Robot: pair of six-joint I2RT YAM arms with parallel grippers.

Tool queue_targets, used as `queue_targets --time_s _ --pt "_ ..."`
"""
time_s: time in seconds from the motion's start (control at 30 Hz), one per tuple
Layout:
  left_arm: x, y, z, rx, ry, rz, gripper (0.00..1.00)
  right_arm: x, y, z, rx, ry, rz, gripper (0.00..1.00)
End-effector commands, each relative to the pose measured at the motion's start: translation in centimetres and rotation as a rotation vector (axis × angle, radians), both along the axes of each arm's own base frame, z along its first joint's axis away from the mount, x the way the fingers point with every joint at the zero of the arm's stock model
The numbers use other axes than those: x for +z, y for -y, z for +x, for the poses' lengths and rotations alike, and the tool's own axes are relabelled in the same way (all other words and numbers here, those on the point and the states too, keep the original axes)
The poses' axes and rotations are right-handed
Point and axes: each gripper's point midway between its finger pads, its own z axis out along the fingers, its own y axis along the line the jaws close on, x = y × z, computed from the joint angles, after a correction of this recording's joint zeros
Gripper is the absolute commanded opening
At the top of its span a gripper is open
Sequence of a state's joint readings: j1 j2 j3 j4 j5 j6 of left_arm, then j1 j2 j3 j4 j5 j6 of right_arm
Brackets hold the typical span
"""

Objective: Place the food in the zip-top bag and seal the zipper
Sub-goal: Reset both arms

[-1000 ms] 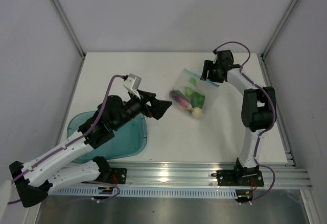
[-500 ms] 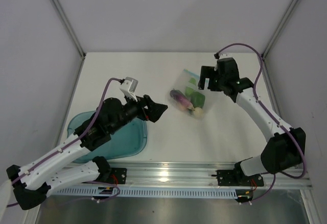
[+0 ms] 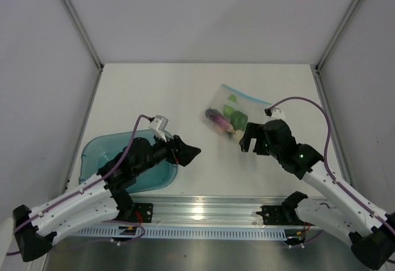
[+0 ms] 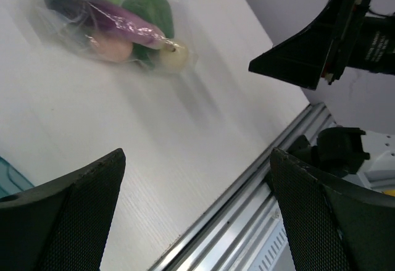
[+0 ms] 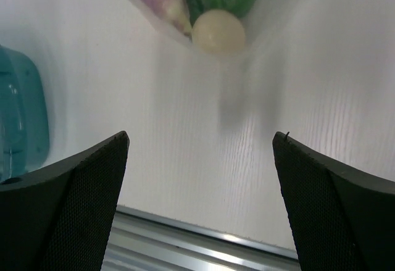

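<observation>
Zip-top bag holding the food lies beyond both low-crouched arms, left tool and right tool spread wide.

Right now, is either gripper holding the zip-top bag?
No, the left gripper and the right gripper both stand open, apart from the zip-top bag.

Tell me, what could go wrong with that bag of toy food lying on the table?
Whether the zipper is shut along its whole length cannot be told, so toy food might spill if the zip-top bag is lifted. The open right gripper hangs near the bag's corner; a swing could shove it.
</observation>
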State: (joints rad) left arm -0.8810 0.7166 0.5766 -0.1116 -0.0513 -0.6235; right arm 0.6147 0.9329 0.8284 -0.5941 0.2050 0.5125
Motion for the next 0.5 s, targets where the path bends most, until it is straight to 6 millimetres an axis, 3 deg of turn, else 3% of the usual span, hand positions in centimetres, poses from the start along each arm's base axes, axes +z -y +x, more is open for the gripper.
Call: queue_targets --time_s 0.0,0.07,0.1,0.13,0.17,0.2,0.23,0.3,0.4,0.47 --pt "2.8 1.2 -1.6 -0.098 0.07 -0.192 0.99 -0.8 0.6 -2.1 -0.078 0.009 0.111 0.99" --pt "2.0 1.3 -2.4 -0.134 0.07 -0.235 1.0 -1.5 0.5 -3.2 -0.095 -0.001 0.167 1.0" --pt "2.4 1.3 -3.3 -0.167 0.085 -0.272 0.99 -3.0 0.8 -4.0 -0.1 -0.022 0.168 0.99" --pt "2.7 1.2 -3.6 -0.18 0.097 -0.298 1.0 -2.7 1.0 -4.6 -0.105 -0.003 0.211 1.0" --pt "1.7 1.1 -4.0 -0.19 0.081 -0.312 1.0 -3.0 0.9 -5.2 -0.113 -0.013 0.243 0.99" --pt "2.0 0.9 -4.5 -0.204 0.109 -0.352 1.0 -4.1 1.1 -5.8 -0.117 -0.029 0.248 0.99" --pt "1.2 0.7 -4.8 -0.207 0.105 -0.359 0.99 -4.2 1.2 -6.1 -0.122 -0.024 0.267 0.99" --pt "1.9 0.5 -5.2 -0.223 0.13 -0.409 0.99 -4.1 1.6 -6.8 -0.145 -0.012 0.319 1.0" --pt "-0.3 0.3 -6.0 -0.247 0.112 -0.425 0.99 -4.8 2.3 -7.6 -0.184 -0.017 0.362 1.0" --pt "-0.4 0.4 -6.6 -0.273 0.107 -0.456 1.0 -4.9 2.6 -7.7 -0.194 -0.006 0.377 0.99"
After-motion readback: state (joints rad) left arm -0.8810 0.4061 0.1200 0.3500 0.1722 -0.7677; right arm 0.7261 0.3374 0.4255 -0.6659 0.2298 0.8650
